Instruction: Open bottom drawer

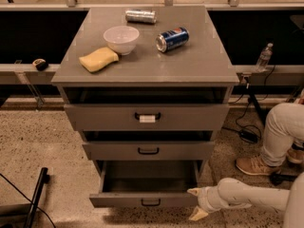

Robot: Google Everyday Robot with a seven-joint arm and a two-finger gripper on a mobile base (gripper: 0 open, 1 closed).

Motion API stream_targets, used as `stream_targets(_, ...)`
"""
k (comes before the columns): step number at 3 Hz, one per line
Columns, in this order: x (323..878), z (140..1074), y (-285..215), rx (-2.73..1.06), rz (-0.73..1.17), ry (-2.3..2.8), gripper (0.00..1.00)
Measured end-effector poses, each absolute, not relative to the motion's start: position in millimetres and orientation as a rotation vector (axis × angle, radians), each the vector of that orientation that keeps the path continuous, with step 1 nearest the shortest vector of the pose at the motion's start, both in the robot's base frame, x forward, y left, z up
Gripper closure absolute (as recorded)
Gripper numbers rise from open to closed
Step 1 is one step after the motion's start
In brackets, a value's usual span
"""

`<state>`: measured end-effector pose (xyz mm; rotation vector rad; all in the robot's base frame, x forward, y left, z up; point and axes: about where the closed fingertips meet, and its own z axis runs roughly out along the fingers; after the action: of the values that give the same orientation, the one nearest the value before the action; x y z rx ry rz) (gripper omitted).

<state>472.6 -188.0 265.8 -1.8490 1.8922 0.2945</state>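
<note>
The bottom drawer point(145, 201) of the grey cabinet point(147, 65) stands pulled out, its dark inside showing; its plain grey front has a small black loop handle point(150, 203). My gripper point(195, 204) is at the drawer front's right end, low near the floor. One pale fingertip point(194, 192) sits at the front's top right corner and the other point(196, 215) below it, spread apart with nothing held between them. The white arm point(251, 197) reaches in from the lower right.
Above are the middle drawer point(148, 150) and the top drawer with a white label point(147, 118). On the cabinet top lie a white bowl point(121, 38), a yellow sponge point(98, 59), a blue can point(172, 39) and a silver can point(140, 16). A person's leg and shoe point(256, 165) are at right. A black pole point(35, 198) is at left.
</note>
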Motion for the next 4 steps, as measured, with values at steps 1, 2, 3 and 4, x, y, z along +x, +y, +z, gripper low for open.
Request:
stream_targets(1, 501, 308, -179, -1.898, 0.223, 1.834, 0.39)
stream_targets(2, 536, 322, -175, -1.919, 0.241, 1.793, 0.57)
stream_targets(3, 577, 300, -189, -1.859, 0.308, 1.813, 0.88)
stream_targets(4, 592, 275, -196, -1.828, 0.346, 1.842, 1.0)
